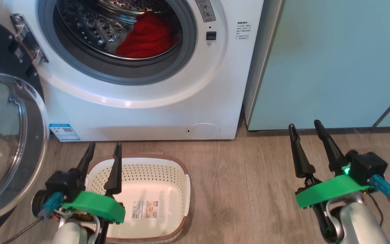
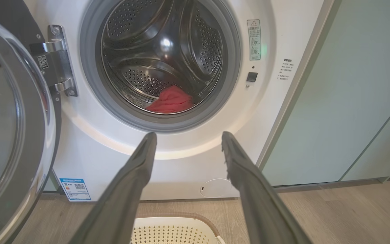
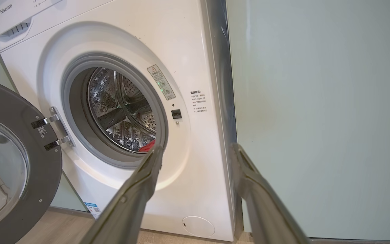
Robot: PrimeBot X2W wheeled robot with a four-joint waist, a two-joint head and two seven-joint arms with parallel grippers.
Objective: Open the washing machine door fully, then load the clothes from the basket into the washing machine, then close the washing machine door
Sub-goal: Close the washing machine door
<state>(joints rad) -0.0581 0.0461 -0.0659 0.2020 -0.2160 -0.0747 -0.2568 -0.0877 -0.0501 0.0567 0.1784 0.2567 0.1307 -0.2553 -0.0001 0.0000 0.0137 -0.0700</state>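
- The left gripper's (image 1: pixel 104 146) two long dark fingers (image 1: pixel 115 173) are spread apart with nothing between them. They point up over the far left corner of the white perforated plastic laundry basket with the brown rim (image 1: pixel 154 173).
- The right gripper (image 1: pixel 304 124) is likewise spread and empty, hanging over the wood-look floor (image 1: pixel 242 176) before the pale teal cabinet (image 1: pixel 333 61), well apart from the work.
- What shows of the basket's bottom is bare except for its label sticker (image 1: pixel 144 209). The bright red fabric clothes (image 1: pixel 147 35) lie low in the perforated steel drum (image 2: pixel 161 51), so loading looks finished and closing the door is the step in hand.
- The large round washing machine door with glossy black ring and bulging clear glass (image 1: pixel 8 135) stands swung wide to the left on its metal hinge (image 1: pixel 25 37), just beside the left gripper. That arm seems the natural one to use.
- Bring the fingers round behind the door's free edge, far from the hinge, where least force turns it. Press on the black ring, not the glass.
- Sweep in an arc about the hinge. Whether the door clears the basket below cannot be told, so go slowly there.
- No red fabric seems to trail over the grey gasket (image 1: pixel 113 73); check this before the door closes on it.
- Push on until the door meets the large white front-loading washing machine (image 1: pixel 130 115) and catches in the small black latch socket (image 1: pixel 211 35).
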